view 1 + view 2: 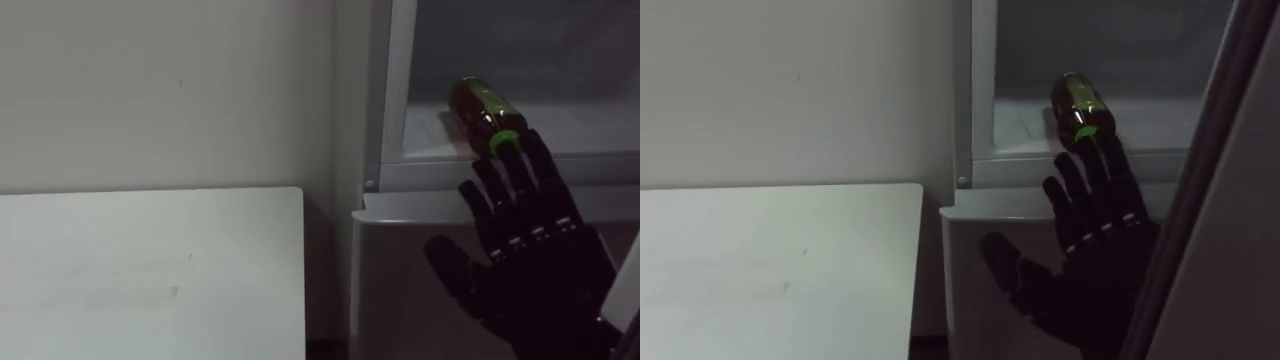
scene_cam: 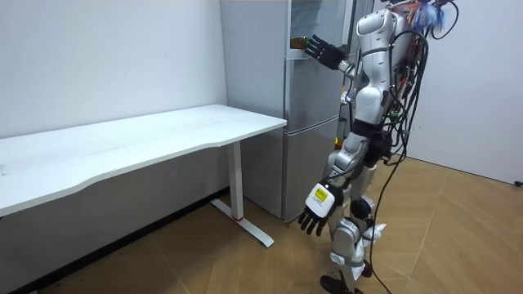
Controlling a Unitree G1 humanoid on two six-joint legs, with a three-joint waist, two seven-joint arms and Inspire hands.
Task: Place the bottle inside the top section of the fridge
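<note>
A dark brown bottle with a green cap lies on its side on the shelf of the open upper fridge compartment, cap toward me. My right hand is raised in front of it, open with straight spread fingers, and its fingertips touch the cap end. The right eye view has the same bottle and right hand. In the room view I stand facing the fridge with the right hand stretched to the upper compartment. My left hand hangs open by my thigh.
A white table stands to the left of the fridge against the wall. The open upper fridge door stands close on the right of my right arm. The shut lower fridge door is below the hand.
</note>
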